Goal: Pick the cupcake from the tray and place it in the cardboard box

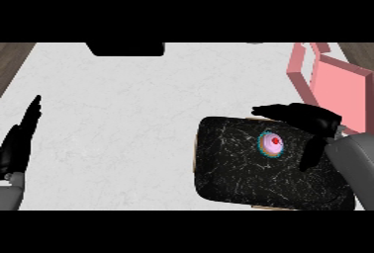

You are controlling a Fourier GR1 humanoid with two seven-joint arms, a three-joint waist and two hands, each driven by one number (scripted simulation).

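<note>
One open right hand (318, 118), fingers (277, 111) arched just beside cupcake (272, 143)

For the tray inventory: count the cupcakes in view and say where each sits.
1. The cupcake sits on the black tray, toward its top middle, beside the right hand. The hand may hide others.

Smooth, faintly veined marble look on the white table (131, 123). Lower right, the black rounded-square tray (234, 173) reads as dark polished stone laced with white veins. Upper right, the pink cardboard box (340, 86) looks flat and matt. Upper left, a brown wood-grain strip (13, 59).
</note>
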